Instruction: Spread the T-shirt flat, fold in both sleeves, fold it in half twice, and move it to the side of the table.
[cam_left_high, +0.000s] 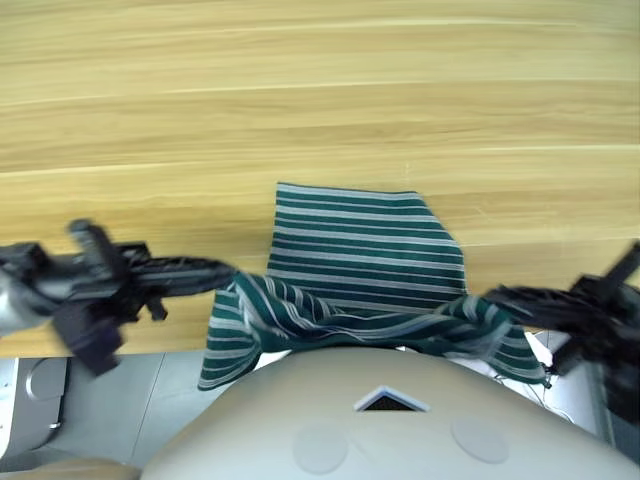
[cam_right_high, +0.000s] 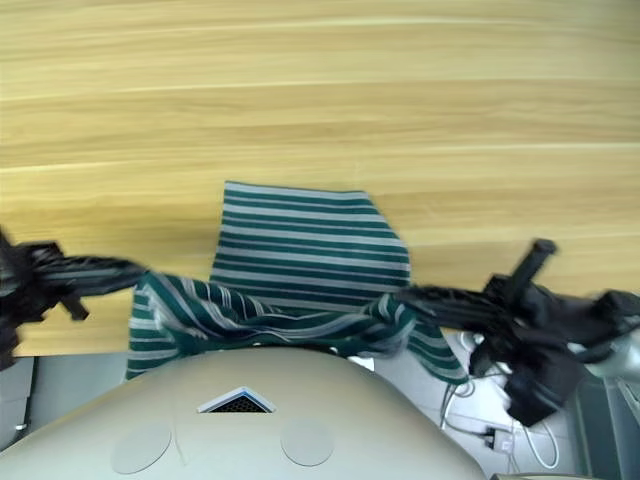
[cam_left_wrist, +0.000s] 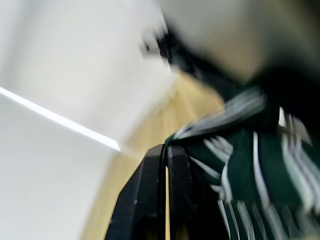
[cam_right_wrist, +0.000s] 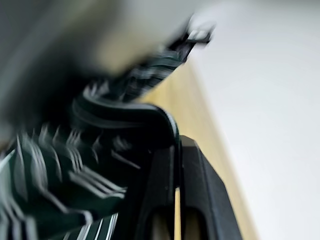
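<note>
The left gripper (cam_left_high: 222, 273) is pinched shut on the near left corner of the striped T-shirt (cam_left_high: 365, 235), at the front edge of the wooden table (cam_left_high: 300, 90). The shirt's far part lies flat. Its bunched near edge runs crosswise to the right gripper (cam_left_high: 497, 297), which, through blur, also seems clamped on cloth. Both arms are equally near.

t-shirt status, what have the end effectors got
Left end effector and right end effector both shut on T-shirt, near corners. Near edge lifted, stretched between them. Far part flat on table.
</note>
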